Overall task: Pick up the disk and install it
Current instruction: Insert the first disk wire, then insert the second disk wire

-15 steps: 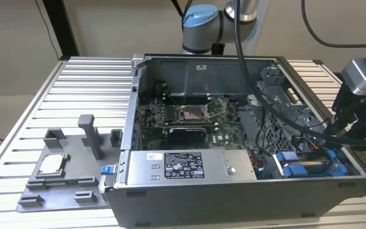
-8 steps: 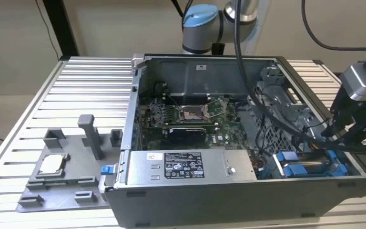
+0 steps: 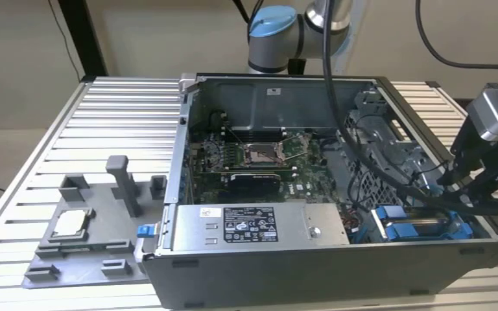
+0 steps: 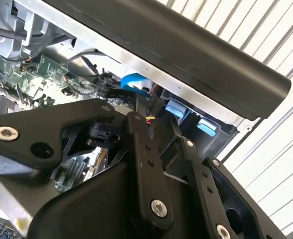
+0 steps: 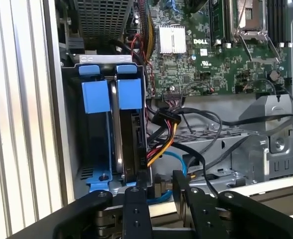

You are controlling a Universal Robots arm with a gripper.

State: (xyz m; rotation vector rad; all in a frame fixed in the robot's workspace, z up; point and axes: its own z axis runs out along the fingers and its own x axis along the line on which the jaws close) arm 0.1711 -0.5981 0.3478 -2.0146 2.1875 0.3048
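Observation:
The disk stands on edge in the drive bay at the corner of the open computer case, with its blue plastic frame around it. In the exterior view the disk lies low at the case's right end. My gripper hovers just over the disk's near end, its black fingers apart and nothing between them but cables behind. One finger is level with the disk's edge. The gripper hangs over the case's right wall in the exterior view, and its linkages show in the second wrist view.
A second blue carrier sits beside the disk in the bay. Red, yellow, black and blue cables run right next to it. The grey power supply box, motherboard and a grey fixture with a small silver chip lie toward the exterior view's left.

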